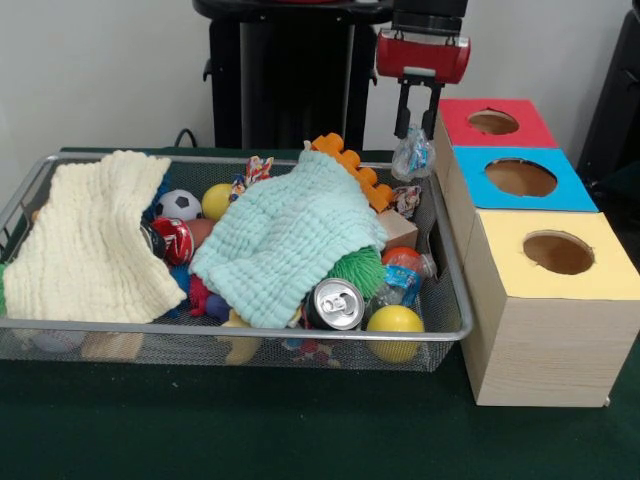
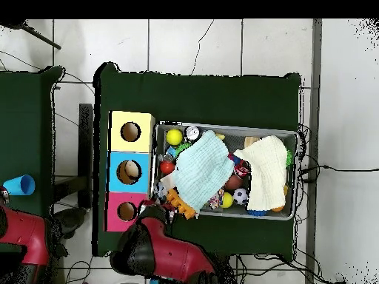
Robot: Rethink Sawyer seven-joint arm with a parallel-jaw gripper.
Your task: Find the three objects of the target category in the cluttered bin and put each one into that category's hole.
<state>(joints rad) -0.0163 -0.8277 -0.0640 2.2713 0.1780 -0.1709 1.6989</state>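
Observation:
The wire mesh bin (image 1: 250, 331) lies on the green table, full of clutter; in the overhead view its rim (image 2: 226, 127) shows too. My gripper (image 1: 414, 132) hangs over the bin's far right corner in the front view, next to the boxes, shut on a clear wrinkly bottle (image 1: 412, 157) held above the clutter. In the overhead view the arm (image 2: 152, 248) covers the gripper. A second clear bottle with a blue label (image 1: 404, 277) lies in the bin at the right in the front view, between a green spiky ball and the mesh wall. The blue-topped box's hole (image 1: 520, 177) (image 2: 129, 171) is right of the gripper in the front view.
A red-topped box (image 1: 493, 122) and a yellow-topped box (image 1: 558, 252) flank the blue one. A cream cloth (image 1: 95, 240) and a mint cloth (image 1: 285, 235) cover much of the bin. A silver can (image 1: 335, 303), a yellow ball (image 1: 395, 321) and orange blocks (image 1: 355, 165) lie around them.

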